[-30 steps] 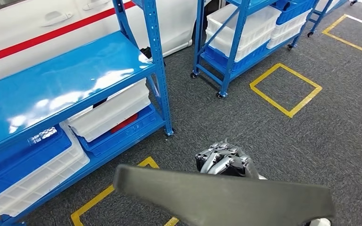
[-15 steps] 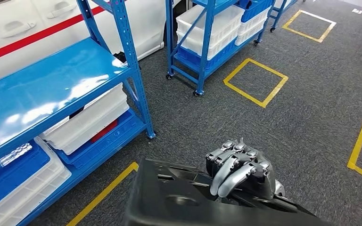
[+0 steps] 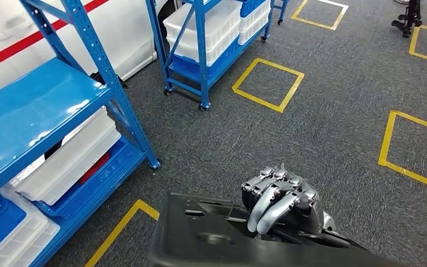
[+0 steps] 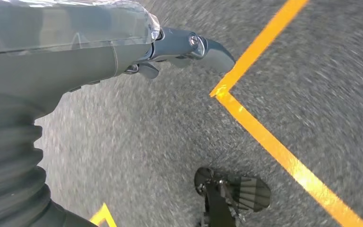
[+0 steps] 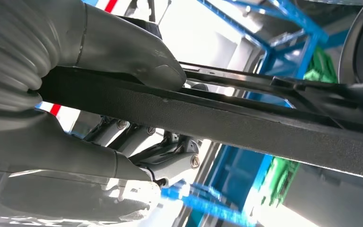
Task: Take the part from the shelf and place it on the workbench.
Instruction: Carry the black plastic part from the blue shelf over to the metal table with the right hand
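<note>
While no readable writing shows anywhere, the right hand (image 3: pixel 281 200) clamps the dark grey part (image 3: pixel 211 239), fingers over its top edge and thumb beneath, carrying it above the grey carpet floor (image 3: pixel 322 128). The left hand (image 4: pixel 184 47) is open. Two blue shelves (image 3: pixel 44 105) hold white bins (image 3: pixel 66 156); yellow tape squares (image 3: pixel 267 83) mark the floor.

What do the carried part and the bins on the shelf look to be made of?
Part: likely moulded plastic, matt dark grey; grained edge in the right wrist view.
Bins: probably plastic, white, slightly glossy, with ribbed walls.
Shelf: seemingly painted metal, glossy blue, with perforated posts.
</note>
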Controlling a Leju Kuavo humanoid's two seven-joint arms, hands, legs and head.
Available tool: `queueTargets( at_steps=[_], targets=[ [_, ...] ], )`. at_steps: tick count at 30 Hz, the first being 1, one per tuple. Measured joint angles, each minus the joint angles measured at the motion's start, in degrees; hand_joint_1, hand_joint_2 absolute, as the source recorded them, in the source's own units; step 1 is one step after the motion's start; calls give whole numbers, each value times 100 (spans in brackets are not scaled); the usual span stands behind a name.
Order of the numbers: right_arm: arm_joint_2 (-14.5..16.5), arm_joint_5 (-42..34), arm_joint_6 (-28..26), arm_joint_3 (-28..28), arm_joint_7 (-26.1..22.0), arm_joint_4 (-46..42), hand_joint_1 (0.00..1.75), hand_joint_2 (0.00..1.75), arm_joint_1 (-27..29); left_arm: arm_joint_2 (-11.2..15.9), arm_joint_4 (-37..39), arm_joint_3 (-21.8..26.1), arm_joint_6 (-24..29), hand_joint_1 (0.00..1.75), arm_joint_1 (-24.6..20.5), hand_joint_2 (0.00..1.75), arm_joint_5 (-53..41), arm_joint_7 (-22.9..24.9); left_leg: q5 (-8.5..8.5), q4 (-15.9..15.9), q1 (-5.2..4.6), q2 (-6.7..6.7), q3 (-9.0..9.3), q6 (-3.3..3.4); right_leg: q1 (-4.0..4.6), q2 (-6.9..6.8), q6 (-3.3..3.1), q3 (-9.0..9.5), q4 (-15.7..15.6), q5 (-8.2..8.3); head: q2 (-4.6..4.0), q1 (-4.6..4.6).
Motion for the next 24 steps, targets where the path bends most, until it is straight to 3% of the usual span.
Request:
queueTargets(
  at_steps=[2, 3, 4, 5, 6, 8, 10, 12, 13, 15, 17, 19, 20, 21, 23, 24],
  targets=[
    [-2, 1, -15, 1, -1, -1, 173, 175, 69, -20, 3, -21, 12, 0, 29, 175, -51, 17, -400, 790, 9, -195, -345, -8, 21, 118, -37, -20, 3, 13, 0, 0],
    [-4, 2, -22, 1, -1, -1, 173, 175, 118, -30, 4, -37, 26, 0, 44, 175, -73, 27, -512, 1123, 8, -224, -502, -6, 35, 191, -45, -26, 6, 16, 0, 0],
    [-6, 10, -31, 1, -1, -1, 173, 175, 173, -44, 4, -56, 42, 0, 55, 175, -98, 36, -505, 1261, 8, -235, -575, 4, 47, 267, -49, -27, 10, 18, 0, 0],
    [-7, 28, -42, 0, -1, -3, 173, 175, 233, -58, 5, -79, 60, 0, 59, 175, -120, 43, -375, 1155, 8, -245, -537, 23, 55, 344, -50, -23, 15, 19, 0, 0],
    [-7, 57, -54, -1, -1, -13, 173, 175, 293, -72, 6, -101, 77, 0, 59, 175, -140, 47, -156, 831, 8, -281, -398, 49, 62, 420, -48, -13, 20, 18, 0, 0],
    [-6, 127, -69, -2, -1, -50, 173, 175, 401, -92, 7, -129, 104, 0, 55, 175, -181, 48, 221, 12, 9, -507, -49, 112, 66, 556, -28, -9, 28, 20, 0, 0],
    [-3, 181, -71, -2, -1, -83, 173, 175, 497, -107, 7, -145, 123, 0, 54, 175, -208, 52, 313, -376, -1, -677, 104, 150, 49, 679, 37, -46, 28, 42, 0, -1],
    [-1, 205, -49, -7, -1, -100, 173, 175, 584, -122, 8, -160, 140, 0, 45, 175, -207, 68, 326, -437, -9, -606, 126, 181, 32, 797, 129, -81, 8, 81, 0, -1],
    [-1, 208, -31, -13, -1, -106, 173, 175, 619, -132, 8, -165, 148, 0, 38, 175, -204, 78, 357, -479, -2, -541, 147, 212, 39, 757, 162, -101, 32, 66, 0, 0],
    [-2, 209, 9, -27, -1, -109, 173, 175, 641, -155, 8, -168, 160, 0, 35, 175, -195, 91, 413, -565, 15, -392, 184, 283, 68, 492, 201, -260, 354, -142, 0, 1],
    [-3, 208, 45, -35, -1, -95, 173, 175, 643, -167, 8, -168, 172, 0, 51, 175, -162, 103, 419, -582, -8, -241, 189, 319, 64, 207, 218, -609, 1079, -519, 0, 1],
    [-2, 208, 78, -37, 4, -64, 173, 175, 644, -173, 8, -166, 144, 0, 62, 175, -100, 107, 409, -576, -25, -91, 186, 320, 35, 126, 244, -854, 1599, -677, 0, 0],
    [-1, 208, 97, -37, 21, -49, 173, 175, 638, -179, 9, -164, 116, 0, 59, 175, -76, 98, 401, -570, -27, -23, 189, 313, 20, 99, 256, -815, 1550, -596, 0, 0],
    [1, 207, 117, -37, 52, -37, 173, 175, 621, -187, 9, -164, 83, 0, 53, 175, -54, 84, 387, -561, -26, 37, 197, 299, 6, 54, 264, -654, 1271, -430, 0, 0],
    [13, 195, 154, -35, 144, -14, 173, 175, 544, -211, 10, -163, 40, 0, 45, 175, -30, 51, 339, -516, -40, 137, 209, 248, 10, -154, 248, -202, 466, -122, 0, 1],
    [26, 177, 164, -33, 190, -4, 173, 175, 493, -219, 10, -162, 29, 0, 44, 175, -20, 36, 312, -491, -54, 178, 211, 215, 21, -226, 215, -59, 196, -54, 0, 1]
  ],
)
